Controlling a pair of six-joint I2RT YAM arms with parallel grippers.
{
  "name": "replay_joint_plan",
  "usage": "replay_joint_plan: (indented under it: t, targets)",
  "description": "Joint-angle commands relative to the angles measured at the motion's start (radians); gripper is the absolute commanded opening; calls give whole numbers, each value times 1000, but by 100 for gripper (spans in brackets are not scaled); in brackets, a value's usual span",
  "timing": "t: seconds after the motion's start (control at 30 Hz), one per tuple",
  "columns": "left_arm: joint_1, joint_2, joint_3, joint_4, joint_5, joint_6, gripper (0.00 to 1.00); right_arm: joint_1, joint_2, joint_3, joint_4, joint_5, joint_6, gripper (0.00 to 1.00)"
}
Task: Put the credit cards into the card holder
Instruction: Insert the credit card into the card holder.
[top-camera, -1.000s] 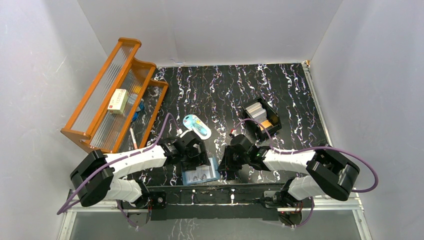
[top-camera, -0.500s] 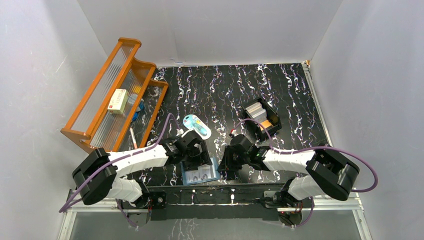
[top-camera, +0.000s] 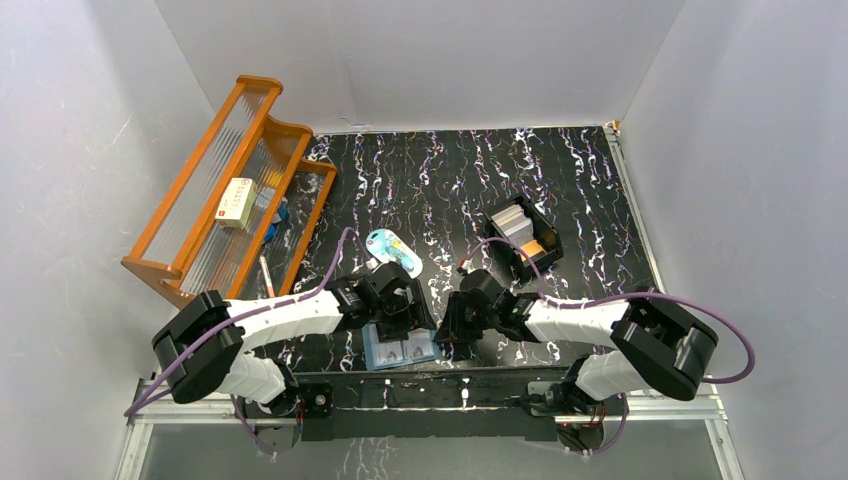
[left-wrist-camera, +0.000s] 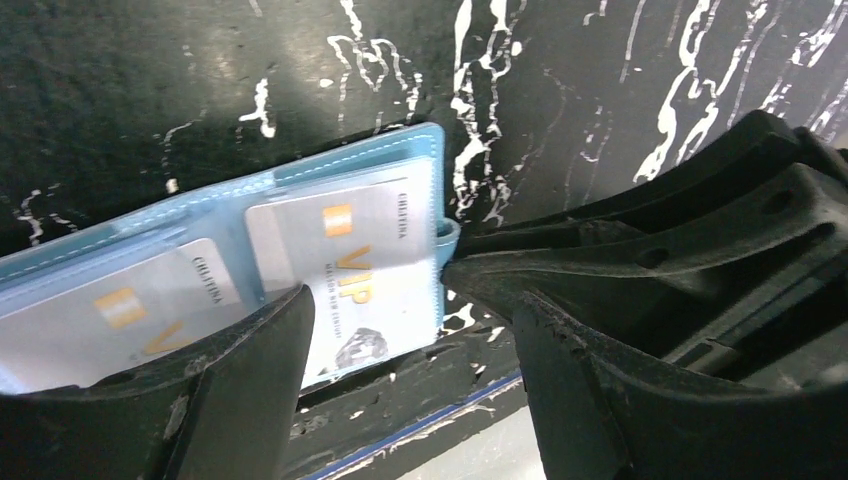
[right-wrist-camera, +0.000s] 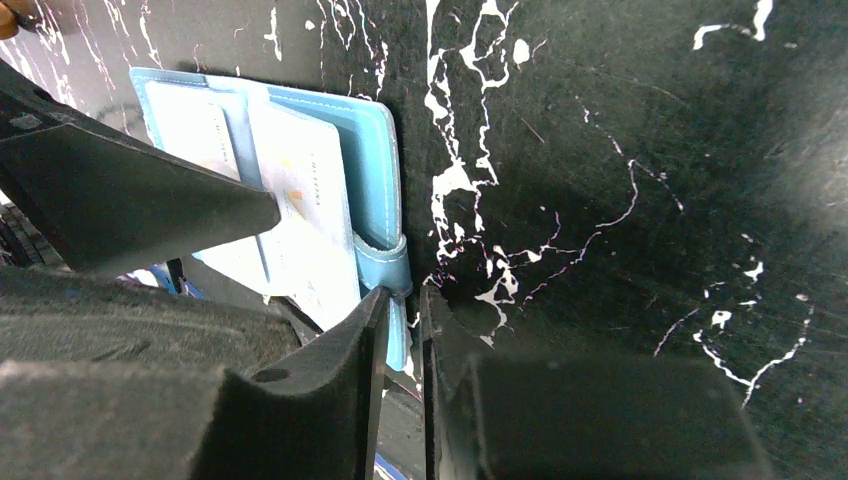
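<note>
First, noted left gripper (left-wrist-camera: 410, 310) spread wide, gripping nothing, tips poised over the right-hand end of the card holder (left-wrist-camera: 330, 170). Logged right gripper (right-wrist-camera: 398, 310) pinched nearly closed on the holder's blue closure strap, at its right edge. Found holder lying open, lighter inside face up, at the near edge of the black marbled table (top-camera: 440, 180). Counted two credit cards (left-wrist-camera: 350, 260) in its clear pockets, side by side, both pale grey with an orange chip and VIP lettering. Spotted one black box (top-camera: 545, 262) beyond the holder and to its right, well apart, holding a stack of pale cards plus an orange-tan one; cannot tell how many. Marked one light-blue oval item (top-camera: 392, 250) just beyond the holder. Recorded one wooden rack (top-camera: 258, 84) far to the holder's left, with one cream box (top-camera: 237, 201) on its shelf; other bits in the rack too small to name.
</note>
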Motion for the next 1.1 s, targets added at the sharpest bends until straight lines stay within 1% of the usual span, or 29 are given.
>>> replay_joint_plan:
  t: [0.0,0.1,0.17,0.23,0.37,0.57,0.97,1.07]
  targets:
    - [-11,-1,-6,69,23,-11,72,12,10,15,17,17,11,26]
    - [-12,-1,-12,110,30,-13,72,14,5,14,10,24,13,26]
    - [-13,-3,-7,103,26,-2,71,14,-8,12,-7,39,16,26]
    - [-12,-21,6,60,3,4,71,14,-31,9,-23,64,16,26]
    - [-12,-48,42,-83,-55,16,72,15,-67,8,-41,85,14,25]
    - [-12,-38,67,-174,-72,18,72,15,-51,10,-36,75,13,25]
    - [-12,64,94,-184,-55,20,73,15,-58,9,-35,73,15,25]
    - [-16,78,93,-145,-39,21,73,14,-57,9,-34,74,15,25]
